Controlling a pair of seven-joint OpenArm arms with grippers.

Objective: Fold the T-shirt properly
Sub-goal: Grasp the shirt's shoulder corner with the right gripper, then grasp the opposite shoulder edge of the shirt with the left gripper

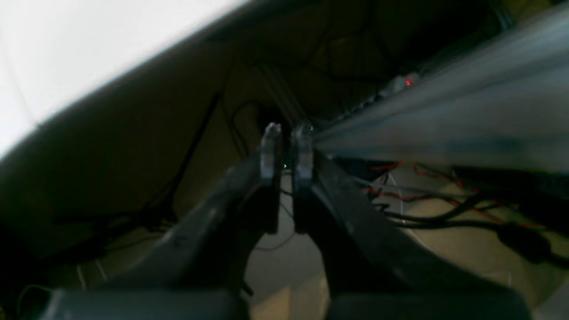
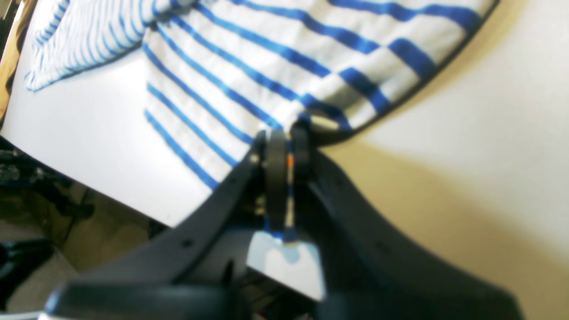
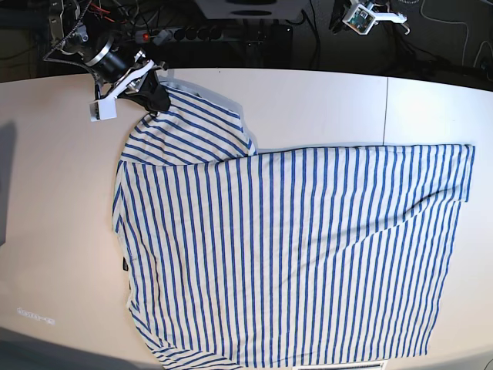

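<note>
White table (image 3: 323, 108), cables and a power strip (image 3: 208, 35) behind the far edge. T-shirt (image 3: 293, 254) spread nearly flat across most of the surface, body unfolded. One sleeve (image 3: 189, 127) at far left drawn outward, its tip pinched in right gripper (image 2: 287, 133); fabric visible between the jaws. Left gripper (image 1: 289, 131) in motion off the table at far right, fingers nearly together, nothing held. Judged early stage: no body fold made, sleeves and halves outstanding.

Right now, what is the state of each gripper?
Left gripper: shut, holding nothing, off the table.
Right gripper: shut on the T-shirt, at its sleeve.
</note>
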